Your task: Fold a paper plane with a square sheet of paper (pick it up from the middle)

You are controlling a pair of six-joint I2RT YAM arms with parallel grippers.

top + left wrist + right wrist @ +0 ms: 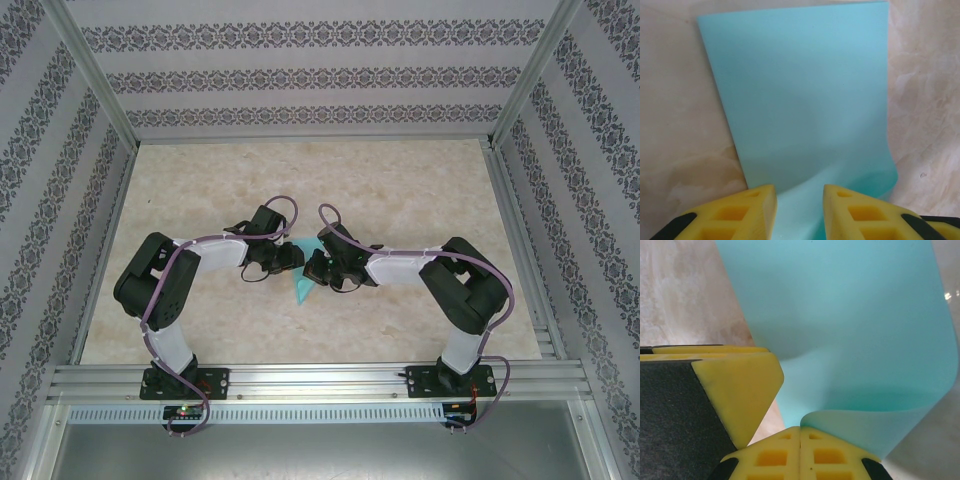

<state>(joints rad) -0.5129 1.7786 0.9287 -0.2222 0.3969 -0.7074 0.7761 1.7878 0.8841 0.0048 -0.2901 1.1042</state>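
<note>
The turquoise square sheet of paper (303, 287) lies mid-table between both grippers. In the left wrist view the sheet (800, 100) lies flat ahead, and its near part rises in a bulge. My left gripper (800, 194) is open, its yellow fingers apart with paper showing in the gap. My right gripper (800, 429) is shut on a curled-up edge of the sheet (850, 335). One finger (737, 385) of the left gripper is close on its left. From above, the left gripper (288, 258) and right gripper (320, 268) almost touch. The paper plane is out of view.
The beige marbled tabletop (400, 190) spreads around the arms. It is bounded by aluminium rails (320, 380) at the near edge and patterned walls on three sides.
</note>
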